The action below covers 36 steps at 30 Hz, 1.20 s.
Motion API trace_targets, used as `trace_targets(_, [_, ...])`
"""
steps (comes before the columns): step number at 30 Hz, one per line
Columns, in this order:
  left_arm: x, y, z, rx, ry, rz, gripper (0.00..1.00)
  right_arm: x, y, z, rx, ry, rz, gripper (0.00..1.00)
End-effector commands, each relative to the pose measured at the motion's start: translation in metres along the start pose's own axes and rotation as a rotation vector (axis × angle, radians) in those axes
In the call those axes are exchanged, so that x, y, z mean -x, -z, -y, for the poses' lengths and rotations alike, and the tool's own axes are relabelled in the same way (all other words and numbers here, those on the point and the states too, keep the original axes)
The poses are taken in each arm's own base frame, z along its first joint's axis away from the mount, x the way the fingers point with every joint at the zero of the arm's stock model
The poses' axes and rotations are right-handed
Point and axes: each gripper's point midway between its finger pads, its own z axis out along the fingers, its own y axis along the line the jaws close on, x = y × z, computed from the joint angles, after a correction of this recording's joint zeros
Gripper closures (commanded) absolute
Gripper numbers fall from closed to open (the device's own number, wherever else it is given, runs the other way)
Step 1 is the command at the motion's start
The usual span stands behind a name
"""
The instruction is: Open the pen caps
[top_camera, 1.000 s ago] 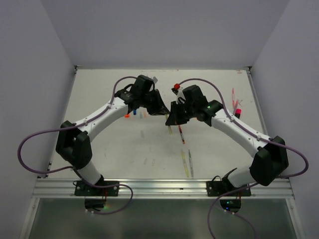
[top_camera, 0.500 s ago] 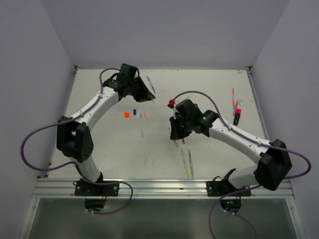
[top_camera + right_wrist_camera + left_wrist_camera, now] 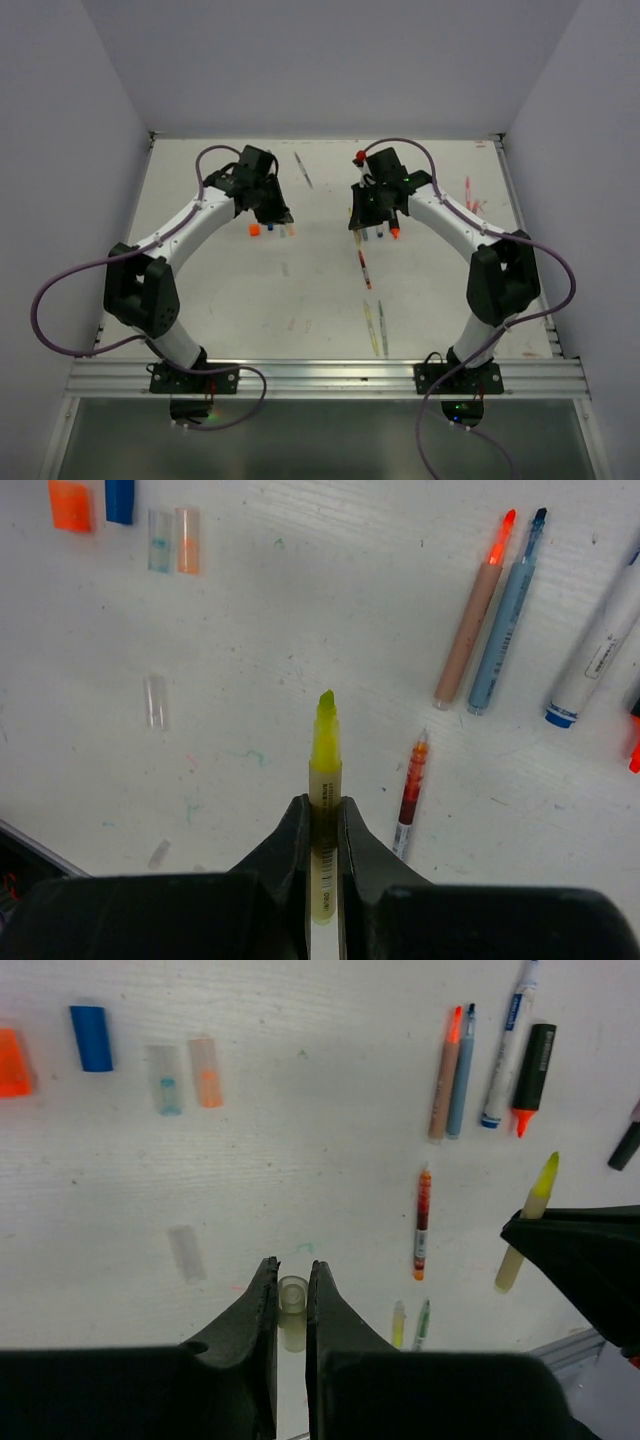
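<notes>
Left tool (image 3: 292, 1272): closed tight on a clear cap (image 3: 293, 1305), whose rim shows just past the fingertips.
Right tool (image 3: 322, 805): clamped on a yellow highlighter (image 3: 324, 745), bare tip pointing away from the wrist.
Loose caps: an orange cap (image 3: 12, 1062), blue cap (image 3: 91, 1038), blue-tinted cap (image 3: 165, 1079) and orange-tinted cap (image 3: 207, 1072) lie in a row on the counter (image 3: 330, 1160). A lone see-through cap (image 3: 186, 1253) lies nearer the left tool.
Pens: an orange pen (image 3: 446, 1085) and blue pen (image 3: 460, 1080) lie touching, side by side. A white pen (image 3: 505, 1050) and black highlighter (image 3: 533, 1070) are just beside them. A red pen (image 3: 422, 1222) lies apart, closer in.
In the way: the right tool's dark body hides the yellow highlighter's middle in the left wrist view.
Spacing: from the top view, the two tools are a short way apart.
</notes>
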Motion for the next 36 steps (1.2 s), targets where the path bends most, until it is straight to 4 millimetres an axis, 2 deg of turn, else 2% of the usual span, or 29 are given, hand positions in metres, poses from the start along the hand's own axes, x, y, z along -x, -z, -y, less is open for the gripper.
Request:
trace_targets(1, [0.021,0.007,-0.022,0.133,-0.123,0.086,1.0,0.022,-0.003,-0.006,0.0,0.027,0.029,1.0])
trace_targets(4, [0.031,0.002,-0.046,0.272,-0.189,0.096,1.0,0.03,-0.012,0.007,-0.036,0.008,0.024,1.0])
trace_targets(7, [0.038,-0.002,-0.06,0.35,-0.231,0.107,1.0,0.039,-0.019,0.027,-0.135,0.05,0.038,1.0])
trace_targets(10, [0.041,-0.008,-0.063,0.361,-0.252,0.113,1.0,0.048,-0.025,0.046,-0.218,0.074,0.041,1.0])
trace_targets(11, [0.042,-0.01,-0.062,0.36,-0.253,0.115,1.0,0.044,-0.033,0.057,-0.237,0.06,0.011,1.0])
trace_targets(16, [0.041,-0.015,-0.061,0.348,-0.251,0.108,1.0,0.057,-0.047,0.083,-0.32,0.081,0.006,1.0])
trace_targets(18, [0.041,-0.016,-0.064,0.357,-0.255,0.107,1.0,0.058,-0.057,0.089,-0.332,0.09,-0.018,1.0])
trace_targets(24, [0.045,-0.017,-0.068,0.367,-0.261,0.118,1.0,0.065,-0.068,0.098,-0.362,0.094,-0.018,1.0])
trace_targets(28, [0.045,-0.026,-0.075,0.39,-0.266,0.106,1.0,0.061,-0.078,0.104,-0.375,0.08,-0.04,1.0])
trace_targets(36, [0.05,-0.042,-0.076,0.401,-0.273,0.087,1.0,0.05,-0.086,0.112,-0.398,0.063,-0.065,0.89])
